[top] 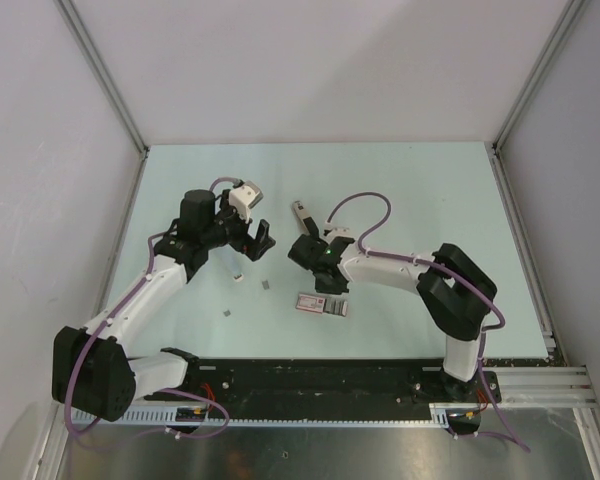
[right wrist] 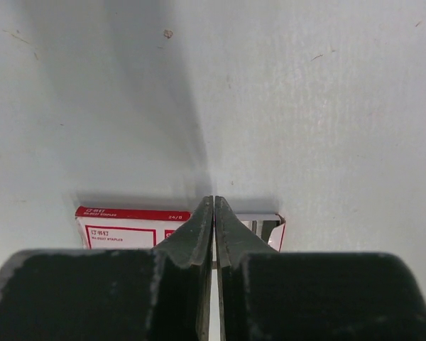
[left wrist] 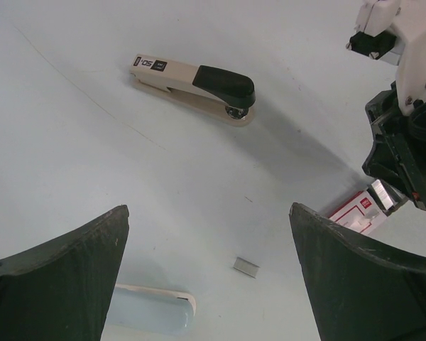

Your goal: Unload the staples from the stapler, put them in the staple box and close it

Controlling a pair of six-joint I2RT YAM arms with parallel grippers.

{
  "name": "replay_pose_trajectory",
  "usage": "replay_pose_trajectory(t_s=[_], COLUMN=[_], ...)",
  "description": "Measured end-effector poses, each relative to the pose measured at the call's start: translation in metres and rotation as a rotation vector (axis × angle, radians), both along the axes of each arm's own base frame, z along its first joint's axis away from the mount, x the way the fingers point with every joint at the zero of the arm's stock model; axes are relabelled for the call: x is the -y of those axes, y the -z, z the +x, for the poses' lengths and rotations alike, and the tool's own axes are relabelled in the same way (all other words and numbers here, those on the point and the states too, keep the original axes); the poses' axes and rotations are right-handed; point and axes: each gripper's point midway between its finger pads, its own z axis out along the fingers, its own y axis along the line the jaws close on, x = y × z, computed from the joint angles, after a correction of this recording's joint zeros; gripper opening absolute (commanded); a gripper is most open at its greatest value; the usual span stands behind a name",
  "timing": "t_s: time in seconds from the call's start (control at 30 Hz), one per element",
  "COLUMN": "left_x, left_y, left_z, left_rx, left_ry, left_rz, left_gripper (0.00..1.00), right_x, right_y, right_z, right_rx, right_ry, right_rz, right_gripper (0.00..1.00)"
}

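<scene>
The stapler [top: 301, 214], pale beige with a dark head, lies closed on the table behind the right gripper. It also shows in the left wrist view [left wrist: 192, 88]. A short grey staple strip [top: 268, 286] lies loose on the table and shows between the left fingers [left wrist: 246, 266]. Another strip [top: 227, 314] lies nearer the front. My left gripper [top: 252, 245] is open and empty above the table [left wrist: 207, 209]. My right gripper [top: 322, 282] is shut, its tips [right wrist: 213, 200] just over the staple box, with nothing visible between them.
A flat red-and-white staple box [top: 322, 305] lies in front of the right gripper, its right end open [right wrist: 266, 226]; it also shows in the left wrist view [left wrist: 358, 213]. A pale blue block with a white end [top: 237, 277] lies under the left gripper [left wrist: 153, 309]. Walls enclose the table.
</scene>
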Motion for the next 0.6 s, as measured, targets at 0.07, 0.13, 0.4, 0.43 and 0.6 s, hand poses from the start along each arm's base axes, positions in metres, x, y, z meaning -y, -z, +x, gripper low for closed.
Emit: replay_pose_trajectory(t_s=[0.07, 0.13, 0.4, 0.43, 0.6], left_x=[0.0, 0.0, -0.001, -0.001, -0.001], left_y=[0.0, 0.001, 0.006, 0.006, 0.006], left_z=[0.0, 0.0, -0.002, -0.002, -0.002], left_rx=[0.001, 0.0, -0.01, -0.008, -0.006], left_ry=[0.001, 0.001, 0.001, 0.002, 0.004], left_rz=[0.002, 0.003, 0.008, 0.009, 0.011], left_gripper=[0.99, 0.99, 0.99, 0.99, 0.99], right_x=[0.0, 0.0, -0.006, -0.006, -0.006], right_y=[0.004, 0.006, 0.01, 0.01, 0.01], right_z=[-0.001, -0.002, -0.013, -0.014, -0.019], right_rx=[-0.007, -0.009, -0.014, -0.014, -0.018], right_ry=[-0.002, -0.006, -0.032, -0.034, -0.037], right_rz=[-0.011, -0.015, -0.029, -0.032, -0.039], right_gripper=[0.05, 0.05, 0.05, 0.05, 0.05])
